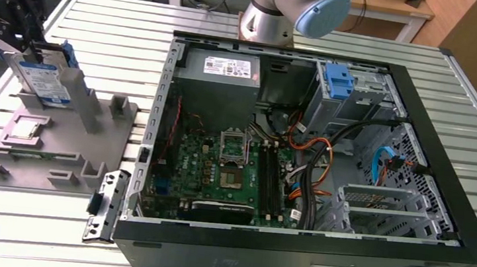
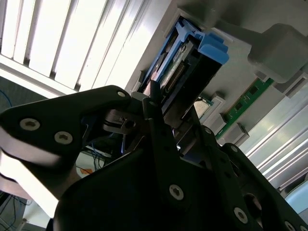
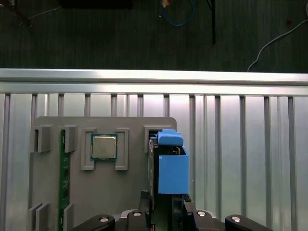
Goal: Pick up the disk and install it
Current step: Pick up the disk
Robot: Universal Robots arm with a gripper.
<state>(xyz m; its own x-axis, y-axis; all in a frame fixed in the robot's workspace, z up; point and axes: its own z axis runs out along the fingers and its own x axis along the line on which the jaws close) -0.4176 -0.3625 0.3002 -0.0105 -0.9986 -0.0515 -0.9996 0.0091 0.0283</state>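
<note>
Disk (image 1: 46, 81): flat silver-grey hard drive, white-and-blue label, blue plastic carrier frame. It stands on edge in a slot of the grey moulded fixture plate (image 1: 60, 141).
Black pincer (image 1: 34, 52): clenched on the disk's upper end.
Same plate: square silver processor chip (image 3: 104, 147), green memory strip (image 3: 62, 183).
Slatted aluminium desk (image 1: 127, 12).
Open black computer case (image 1: 445, 188): at the exterior view's right.

A slatted metal table (image 1: 126, 15) carries everything. A grey fixture plate (image 1: 109, 140) is laid on it directly beneath the gripper (image 1: 34, 52). An open computer case (image 1: 297, 252) is set beside the plate, well apart from the gripper. The arm's base (image 1: 263, 26) is mounted near the case.
</note>
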